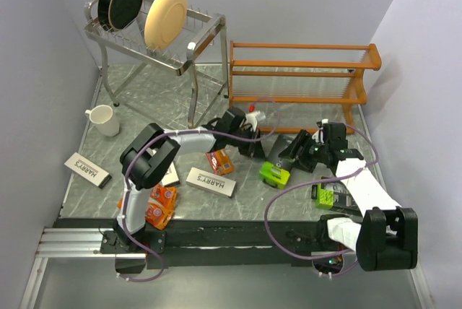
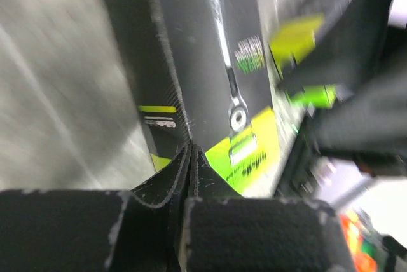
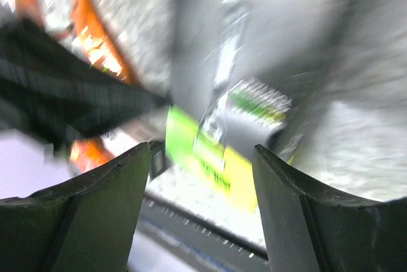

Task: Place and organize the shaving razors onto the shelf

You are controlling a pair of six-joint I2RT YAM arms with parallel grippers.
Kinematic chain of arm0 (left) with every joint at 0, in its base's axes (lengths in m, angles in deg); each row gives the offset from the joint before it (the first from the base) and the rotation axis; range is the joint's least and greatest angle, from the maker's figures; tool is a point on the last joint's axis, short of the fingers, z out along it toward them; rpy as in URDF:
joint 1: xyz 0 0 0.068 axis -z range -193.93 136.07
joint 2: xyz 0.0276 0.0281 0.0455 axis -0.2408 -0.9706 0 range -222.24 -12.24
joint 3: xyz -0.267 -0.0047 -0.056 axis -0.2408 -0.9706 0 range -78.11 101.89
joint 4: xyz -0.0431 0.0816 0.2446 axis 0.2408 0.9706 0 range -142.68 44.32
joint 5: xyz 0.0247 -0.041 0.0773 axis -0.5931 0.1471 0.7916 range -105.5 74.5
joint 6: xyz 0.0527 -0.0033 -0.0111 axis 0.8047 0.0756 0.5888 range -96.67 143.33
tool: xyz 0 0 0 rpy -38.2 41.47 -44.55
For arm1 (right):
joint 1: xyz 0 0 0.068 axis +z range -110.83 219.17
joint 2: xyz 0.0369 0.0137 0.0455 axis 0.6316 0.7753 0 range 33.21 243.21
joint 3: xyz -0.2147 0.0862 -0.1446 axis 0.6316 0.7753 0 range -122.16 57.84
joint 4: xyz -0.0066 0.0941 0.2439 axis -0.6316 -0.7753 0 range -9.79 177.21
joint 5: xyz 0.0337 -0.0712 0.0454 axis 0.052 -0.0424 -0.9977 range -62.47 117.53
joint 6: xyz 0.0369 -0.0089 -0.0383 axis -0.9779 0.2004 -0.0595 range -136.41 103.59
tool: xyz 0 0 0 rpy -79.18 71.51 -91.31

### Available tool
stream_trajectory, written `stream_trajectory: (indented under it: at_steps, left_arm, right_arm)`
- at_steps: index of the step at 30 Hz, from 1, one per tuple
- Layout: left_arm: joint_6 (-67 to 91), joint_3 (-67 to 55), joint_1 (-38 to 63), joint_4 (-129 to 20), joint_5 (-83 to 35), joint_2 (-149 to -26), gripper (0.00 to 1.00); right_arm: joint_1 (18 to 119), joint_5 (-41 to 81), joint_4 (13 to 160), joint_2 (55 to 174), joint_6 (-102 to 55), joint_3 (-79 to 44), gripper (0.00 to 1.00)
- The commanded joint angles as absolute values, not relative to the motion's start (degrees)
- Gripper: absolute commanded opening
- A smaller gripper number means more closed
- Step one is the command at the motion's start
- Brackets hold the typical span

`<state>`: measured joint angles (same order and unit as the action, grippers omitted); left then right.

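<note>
We see the grey table [image 1: 166,96] with the wooden shelf [image 1: 299,71] standing at its far right. In front of the shelf both arms meet at a black-and-lime pack [image 1: 275,173], which sits tilted, lime end toward the arms' bases. Our left gripper [image 2: 189,151] is closed to a thin seam on that pack's edge. Our right gripper [image 3: 200,147] is spread wide, the pack just beyond its fingers; through the blur we cannot tell whether they touch it. A second black-and-lime pack [image 1: 332,195] lies under the right arm. Near the left arm lie white boxes [image 1: 211,182] and orange packs [image 1: 160,204].
</note>
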<state>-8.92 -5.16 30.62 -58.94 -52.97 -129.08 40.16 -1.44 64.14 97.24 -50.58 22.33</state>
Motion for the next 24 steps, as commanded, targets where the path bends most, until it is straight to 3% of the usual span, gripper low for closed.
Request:
stream_trajectory:
  at_steps: [1, 6, 7, 10, 11, 14, 19, 24]
  left_arm:
    - [-4.1, -0.8, 29.6, -65.3, -47.3, -130.5, 0.01]
    - [-5.8, 0.2, 29.6, -65.1, -47.4, -131.4, 0.02]
    - [-6.1, -1.2, 29.5, -64.7, -46.7, -130.6, 0.14]
    - [-7.2, -6.7, 29.6, -64.6, -45.0, -126.9, 0.34]
    - [-7.7, -8.7, 29.7, -65.2, -44.8, -124.9, 0.48]
    - [-11.0, -14.9, 29.8, -69.5, -47.3, -122.4, 0.63]
    - [-19.1, -21.7, 30.5, -74.4, -49.0, -119.9, 0.7]
    - [-23.8, -26.0, 31.1, -82.0, -50.6, -120.1, 0.63]
  right_arm:
    - [40.4, -7.4, 63.6, 95.7, -49.6, 21.1, 0.73]
    - [39.9, -1.6, 59.5, 97.9, -48.3, 18.5, 0.73]
    - [39.5, -0.7, 58.5, 97.9, -48.8, 18.0, 0.73]
    - [39.4, 2.8, 54.5, 96.0, -49.6, 18.5, 0.75]
    - [39.4, 3.6, 53.6, 95.7, -50.2, 19.9, 0.76]
    - [39.5, 3.0, 57.2, 96.0, -52.4, 22.2, 0.79]
    - [39.4, 2.0, 62.8, 98.5, -56.1, 24.2, 0.79]
    - [37.4, -0.1, 67.4, 100.7, -57.5, 26.2, 0.76]
